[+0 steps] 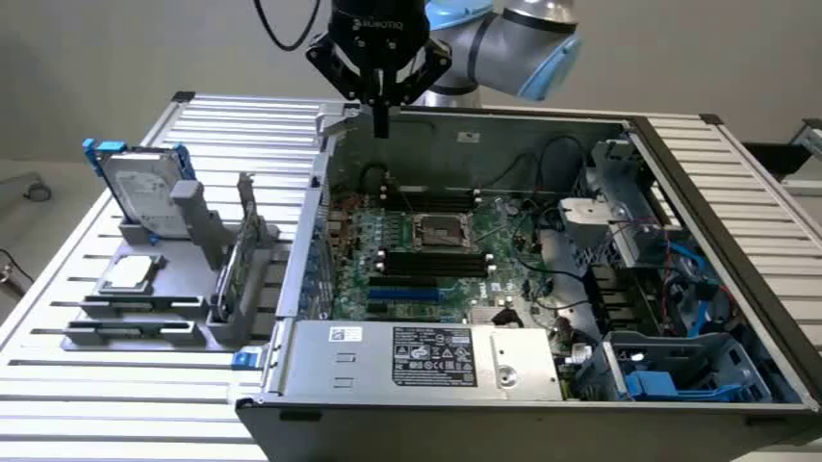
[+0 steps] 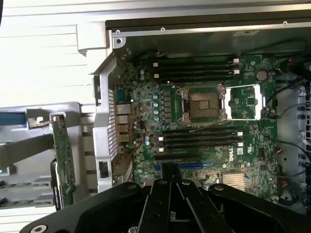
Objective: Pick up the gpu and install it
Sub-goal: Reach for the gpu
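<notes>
The gpu [image 1: 239, 258] stands on edge in a grey rack [image 1: 192, 289] on the slatted table, at the exterior view's left of the open computer case [image 1: 321, 207]. In the wrist view the gpu [image 2: 63, 158] is a thin green board with a dark face, beside the case's rear wall. My gripper [image 1: 380, 127] hangs above the motherboard, fingers pressed together and holding nothing. The same shut gripper [image 2: 170, 171] sits over the motherboard [image 2: 146, 104], above the blue slot. It is well apart from the gpu.
A silver hard drive in a blue frame [image 1: 139, 188] stands upright in the rack, with a square CPU chip [image 1: 129, 272] lying below it. Inside the case are the CPU socket [image 1: 444, 231], black memory slots, cables [image 1: 668, 260] and a power supply [image 1: 437, 356].
</notes>
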Controlling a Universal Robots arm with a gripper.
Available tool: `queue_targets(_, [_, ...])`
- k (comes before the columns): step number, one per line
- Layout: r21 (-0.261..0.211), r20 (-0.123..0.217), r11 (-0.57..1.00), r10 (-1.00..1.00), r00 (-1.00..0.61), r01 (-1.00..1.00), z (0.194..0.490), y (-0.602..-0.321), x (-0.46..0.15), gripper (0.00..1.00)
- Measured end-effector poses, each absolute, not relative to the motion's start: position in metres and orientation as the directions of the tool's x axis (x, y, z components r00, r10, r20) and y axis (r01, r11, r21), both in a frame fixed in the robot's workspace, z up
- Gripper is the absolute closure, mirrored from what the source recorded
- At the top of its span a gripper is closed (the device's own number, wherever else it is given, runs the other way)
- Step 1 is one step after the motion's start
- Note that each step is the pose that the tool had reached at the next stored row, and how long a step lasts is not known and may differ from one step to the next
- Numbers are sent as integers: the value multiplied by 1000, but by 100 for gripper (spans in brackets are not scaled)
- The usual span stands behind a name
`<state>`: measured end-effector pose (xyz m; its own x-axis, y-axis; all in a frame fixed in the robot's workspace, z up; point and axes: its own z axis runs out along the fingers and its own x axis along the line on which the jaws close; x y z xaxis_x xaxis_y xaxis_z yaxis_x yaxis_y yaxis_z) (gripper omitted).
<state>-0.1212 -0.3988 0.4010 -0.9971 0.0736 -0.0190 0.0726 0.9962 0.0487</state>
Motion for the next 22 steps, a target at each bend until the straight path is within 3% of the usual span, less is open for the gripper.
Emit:
queue_targets(14, [49,-19,996,74,-997,73,402,-399,-122,89])
queue_targets(22, [49,-19,996,74,-997,73,402,-399,-157,89])
